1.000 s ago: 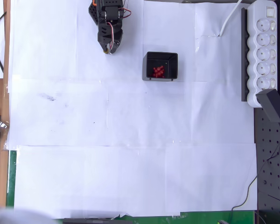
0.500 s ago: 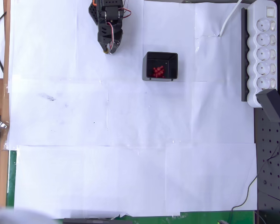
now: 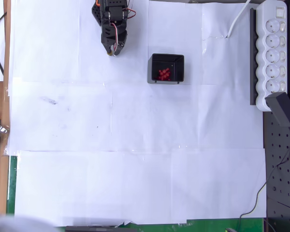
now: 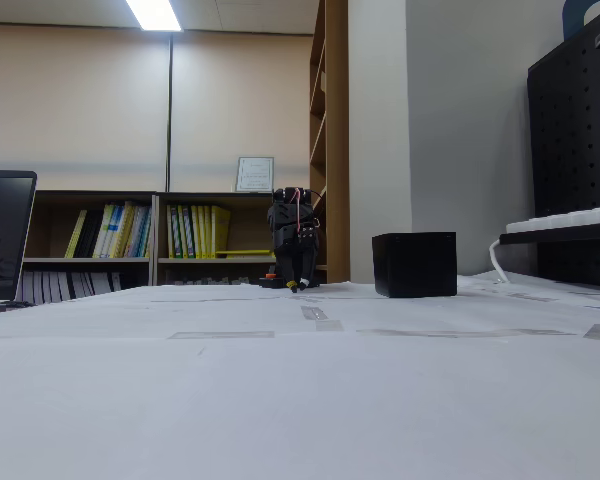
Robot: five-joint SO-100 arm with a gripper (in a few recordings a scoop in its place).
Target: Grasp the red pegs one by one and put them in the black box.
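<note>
The small square black box (image 3: 167, 68) stands on the white paper at the top middle of the overhead view. Several red pegs (image 3: 164, 74) lie clustered on its dark floor. In the fixed view the black box (image 4: 414, 264) shows as a dark cube right of the arm, its inside hidden. The black arm is folded up at the top left of the box, its gripper (image 3: 114, 52) pointing down at the paper, about a box width left of the box. In the fixed view the gripper (image 4: 296, 286) tip hangs just above the table. Its fingers look together with nothing between them.
A white power strip (image 3: 274, 53) on a black rail lies along the right edge, with a black adapter (image 3: 283, 109) plugged in and a white cable (image 3: 238, 18) leading off the top. The white paper sheets (image 3: 135, 159) cover the table; a wooden edge (image 3: 5, 96) runs down the left.
</note>
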